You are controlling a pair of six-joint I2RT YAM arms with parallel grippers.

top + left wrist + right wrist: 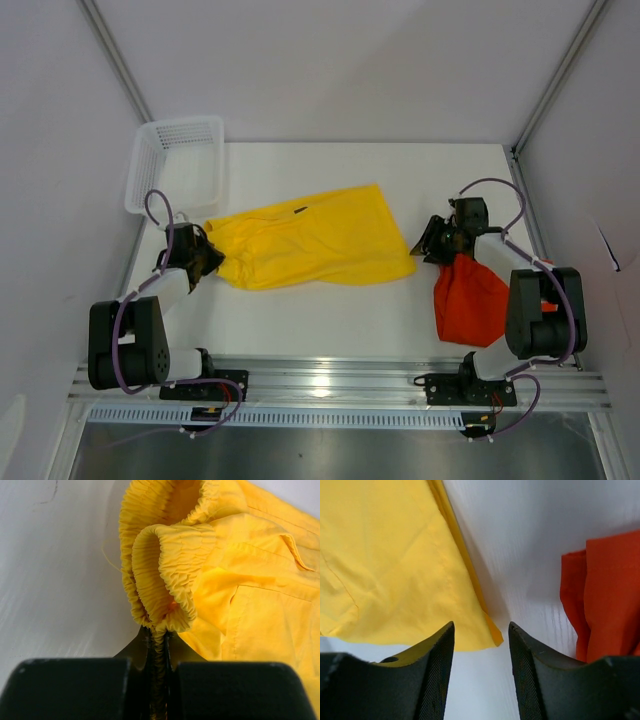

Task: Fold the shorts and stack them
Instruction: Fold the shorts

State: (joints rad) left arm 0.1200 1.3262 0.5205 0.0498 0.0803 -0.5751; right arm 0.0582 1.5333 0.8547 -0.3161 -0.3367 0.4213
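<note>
The yellow shorts [315,245] lie spread across the middle of the table, a small black logo near their far edge. My left gripper [210,262] is shut on their gathered elastic waistband [160,580] at the left end. The orange-red shorts [470,300] lie bunched at the right, beside the right arm. My right gripper [428,243] stands open just above the table, between the two shorts. In the right wrist view the yellow leg corner [492,635] lies between its fingertips [445,645], nothing pinched, and the orange-red cloth [605,590] is off to the right.
A white mesh basket [175,160] stands at the back left corner of the table [330,330]. Grey walls with metal posts close in the left, back and right sides. A metal rail carries both arm bases along the near edge.
</note>
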